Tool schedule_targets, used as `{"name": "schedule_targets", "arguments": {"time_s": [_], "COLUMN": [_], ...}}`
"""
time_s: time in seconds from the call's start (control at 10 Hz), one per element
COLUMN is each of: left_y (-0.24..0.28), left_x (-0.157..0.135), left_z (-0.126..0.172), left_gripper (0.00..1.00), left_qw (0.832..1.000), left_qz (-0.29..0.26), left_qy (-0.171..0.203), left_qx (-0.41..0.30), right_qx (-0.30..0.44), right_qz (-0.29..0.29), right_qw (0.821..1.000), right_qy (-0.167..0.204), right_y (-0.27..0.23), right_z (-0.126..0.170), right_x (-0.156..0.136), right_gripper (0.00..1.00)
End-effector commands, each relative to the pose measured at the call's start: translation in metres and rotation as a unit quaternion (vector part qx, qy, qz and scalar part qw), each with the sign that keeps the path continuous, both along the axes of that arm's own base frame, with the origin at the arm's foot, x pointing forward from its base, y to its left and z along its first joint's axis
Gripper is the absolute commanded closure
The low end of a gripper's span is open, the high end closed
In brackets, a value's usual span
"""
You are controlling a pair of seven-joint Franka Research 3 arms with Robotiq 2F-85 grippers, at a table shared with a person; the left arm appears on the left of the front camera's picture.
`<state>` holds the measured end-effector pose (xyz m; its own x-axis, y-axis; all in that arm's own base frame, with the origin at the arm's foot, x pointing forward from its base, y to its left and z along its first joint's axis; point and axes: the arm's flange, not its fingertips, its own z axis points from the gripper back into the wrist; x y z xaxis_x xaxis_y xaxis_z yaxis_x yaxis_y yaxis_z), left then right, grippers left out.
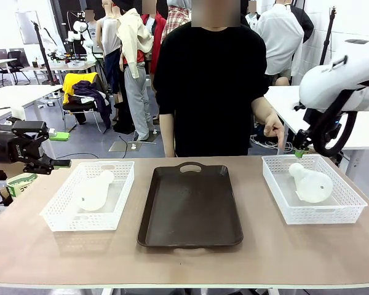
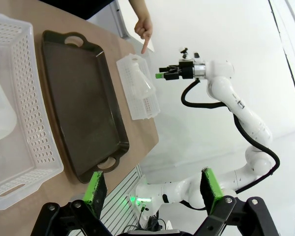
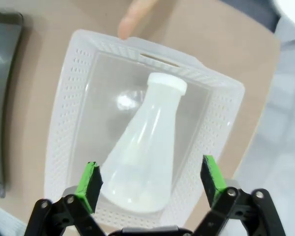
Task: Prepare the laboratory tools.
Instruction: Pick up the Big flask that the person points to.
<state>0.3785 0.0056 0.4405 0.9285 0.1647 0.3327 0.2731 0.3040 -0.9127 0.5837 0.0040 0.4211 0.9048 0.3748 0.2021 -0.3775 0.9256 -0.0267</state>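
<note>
Right wrist view, entry one: flask (image 3: 147,147), frosted white and conical, lying on its side in the right basket (image 3: 64,123). Its capped neck points at the basket's far rim and its broad base is toward the near rim.

Entry two: second flask (image 1: 93,190), also on its side, in the left basket (image 1: 55,216) near the table's left edge.

Entry three: dark tray (image 1: 190,209), bare, at the table's (image 1: 184,264) middle between the two baskets.

Entry four: person's hand (image 1: 272,126) at the far edge, one finger pointing down at the right basket's far rim.

Entry five: right gripper (image 3: 150,177), poised above the right basket and looking down. Its jaws are spread wide and hold nothing, and the green pads stand either side of the flask's base.

Entry six: left gripper (image 1: 60,150), out beyond the table's left edge, level, aimed across toward the tray. Its jaws are wide and it holds nothing.

Step in hand, as I judge it: lifting the flask the finger points at.

- Come straight down, keeping the pads clear of the mesh walls.
- Close across the cone where it narrows toward the neck, not across the widest part.
- A round, smooth body on its side looks likely to roll or slip, so squeeze squarely across its axis and lift slowly.
</note>
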Motion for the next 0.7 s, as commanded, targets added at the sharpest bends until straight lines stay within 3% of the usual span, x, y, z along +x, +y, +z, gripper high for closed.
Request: {"name": "schedule_targets", "arguments": {"time_s": [0.0,0.6], "left_y": [0.000,0.000], "left_x": [0.001,0.001], "left_z": [-0.002,-0.002], "left_gripper": [0.00,0.00], "left_qw": [1.000,1.000], "left_qz": [0.003,0.003], "left_qy": [-0.017,-0.017], "left_qx": [-0.013,-0.013], "right_qx": [-0.013,-0.023], "right_qz": [-0.003,-0.040], "right_qw": [0.999,0.994], "right_qy": [0.044,0.101], "right_y": [0.008,0.011], "right_z": [-0.004,-0.051], "right_x": [0.028,0.058], "right_gripper": [0.00,0.00]}}
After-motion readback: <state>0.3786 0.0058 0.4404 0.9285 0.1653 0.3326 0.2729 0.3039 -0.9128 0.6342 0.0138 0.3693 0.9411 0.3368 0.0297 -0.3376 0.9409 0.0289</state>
